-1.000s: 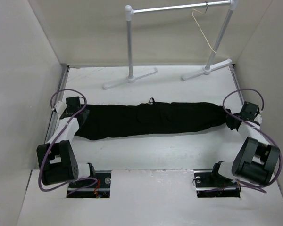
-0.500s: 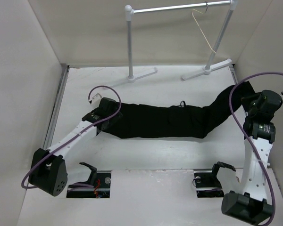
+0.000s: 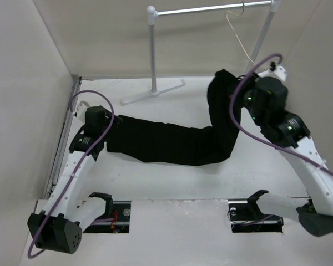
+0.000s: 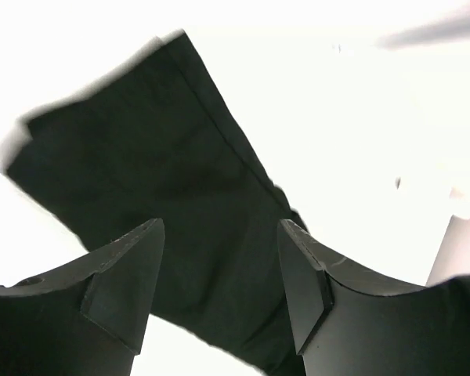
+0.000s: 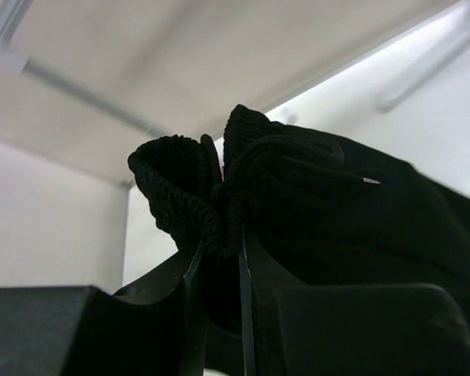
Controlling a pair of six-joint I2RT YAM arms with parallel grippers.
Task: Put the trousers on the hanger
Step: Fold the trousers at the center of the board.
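Over on the left, the left hand (image 3: pixel 106 133) sits at the left end of the trousers (image 3: pixel 172 141). Its wrist view shows the fingers (image 4: pixel 125 290) standing well apart, with nothing between them and the black cloth lying flat on the bench (image 3: pixel 172 185) beneath. From there the trousers run rightwards across the white bench as one long dark band. Towards the right they bend upward, and that end hangs clear of the bench. The right hand (image 3: pixel 236 88) has it: the fingers (image 5: pixel 189 274) are pinched tight on a bunched, ribbed bit of the fabric, which spills out above and to the right of them. Behind and above, at the back, stands the rail (image 3: pixel 211 9). The cream hanger (image 3: pixel 238 36) hangs near its right end, just above the raised cloth and apart from it.
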